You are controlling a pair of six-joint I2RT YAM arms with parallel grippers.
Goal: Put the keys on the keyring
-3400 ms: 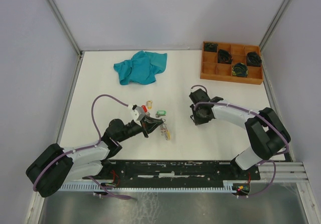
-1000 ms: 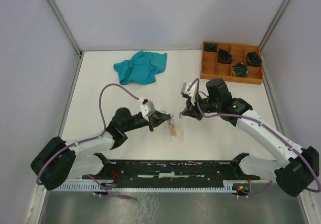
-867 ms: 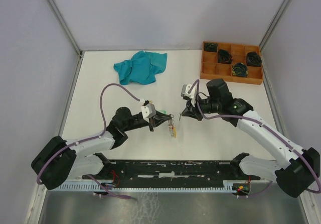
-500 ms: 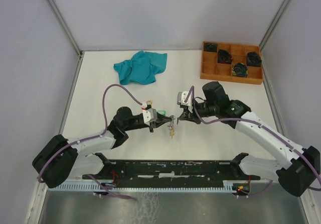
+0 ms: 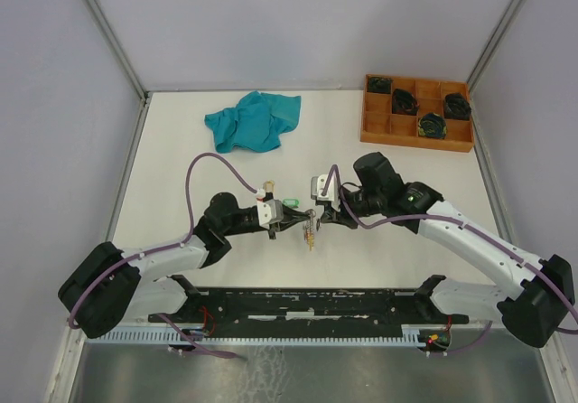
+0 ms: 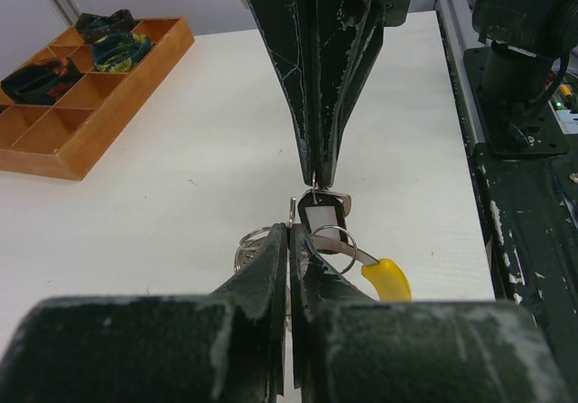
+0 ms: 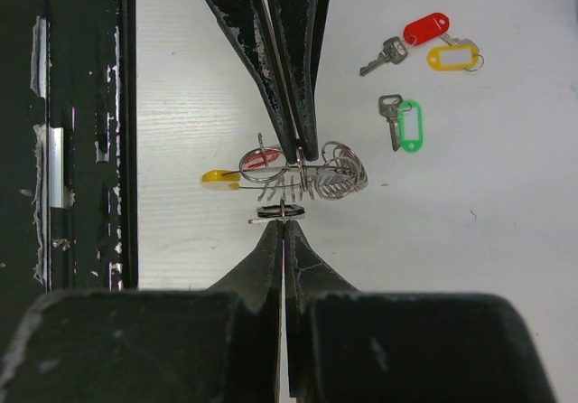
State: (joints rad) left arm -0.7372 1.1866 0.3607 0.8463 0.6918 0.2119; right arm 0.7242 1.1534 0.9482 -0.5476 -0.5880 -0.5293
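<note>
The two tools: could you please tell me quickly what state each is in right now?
Left tool: closed, pinching the keyring.
Right tool: closed, holding the black-tagged key.

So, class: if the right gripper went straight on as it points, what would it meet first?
Probably the keyring, pinched just ahead in the left gripper, right beyond the black-tagged key the right gripper carries.

Teal cloth point(image 5: 253, 121); orange-brown tray point(image 5: 415, 141); red tag point(image 7: 424, 29), yellow tag point(image 7: 452, 57), green tag point(image 7: 409, 125); yellow-sleeved keyring point(image 6: 386, 278).

White table point(image 5: 181, 164), pale lilac walls point(image 5: 271, 23)
</note>
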